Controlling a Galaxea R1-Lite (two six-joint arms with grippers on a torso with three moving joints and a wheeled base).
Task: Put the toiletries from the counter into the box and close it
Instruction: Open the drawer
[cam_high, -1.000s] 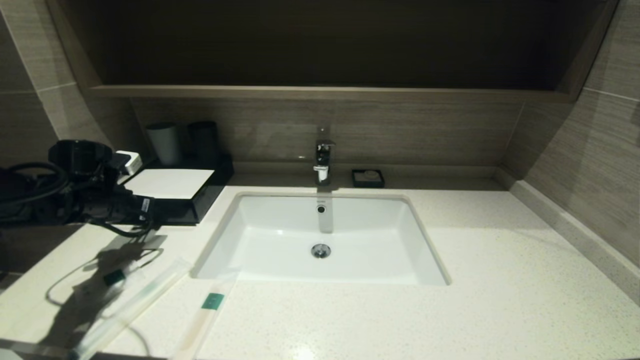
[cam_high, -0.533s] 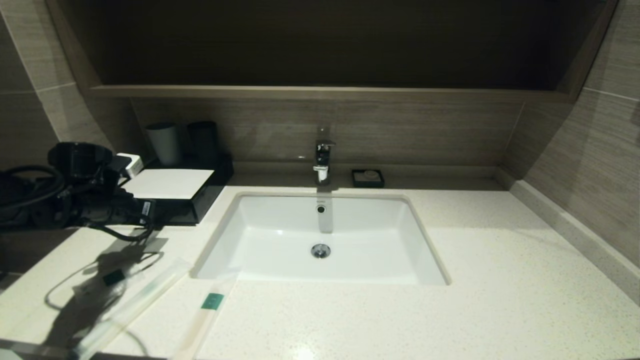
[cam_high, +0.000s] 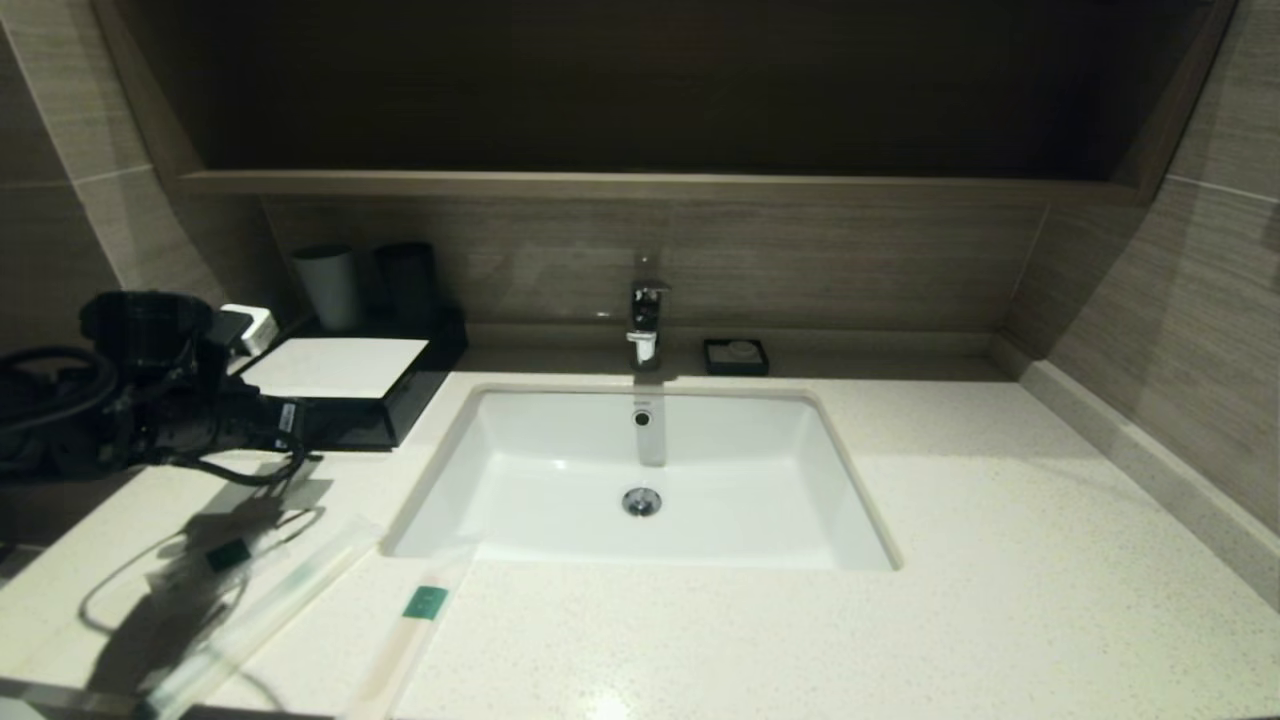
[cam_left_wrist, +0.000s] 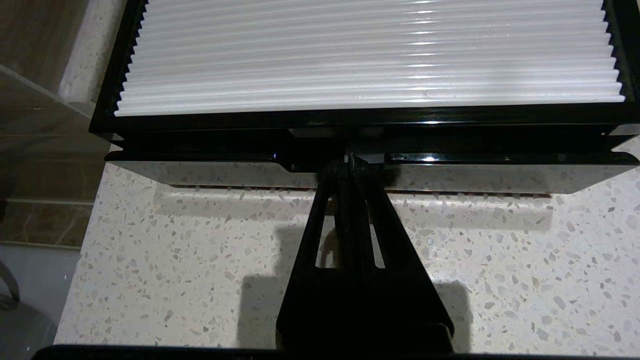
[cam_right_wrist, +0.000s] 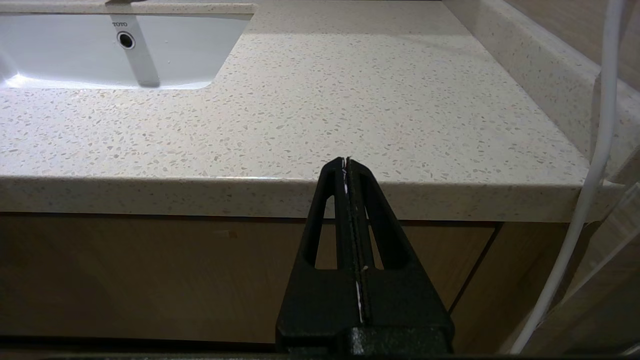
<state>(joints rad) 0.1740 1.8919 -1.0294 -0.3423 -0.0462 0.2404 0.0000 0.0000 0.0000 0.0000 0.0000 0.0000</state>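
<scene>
The black box (cam_high: 345, 385) with a white top panel stands at the back left of the counter (cam_high: 1000, 560). In the left wrist view its ribbed white panel (cam_left_wrist: 370, 55) sits above the glossy drawer front (cam_left_wrist: 200, 175). My left gripper (cam_high: 303, 424) is shut, with its tips (cam_left_wrist: 348, 161) at the notch in the middle of the drawer front. Three packets lie at the front left: a short sachet (cam_high: 225, 556), a long one (cam_high: 275, 605) and another long one (cam_high: 412, 625). My right gripper (cam_right_wrist: 346, 161) is shut and empty, low before the counter's front edge.
A white sink (cam_high: 560, 470) with a faucet (cam_high: 647, 320) is set in the middle of the counter. Two cups (cam_high: 325, 285) (cam_high: 407, 280) stand behind the box. A small black soap dish (cam_high: 736, 356) sits by the back wall. A white cable (cam_right_wrist: 595, 165) hangs at the right.
My left arm has shifted slightly left. The box and the packets have not visibly moved.
</scene>
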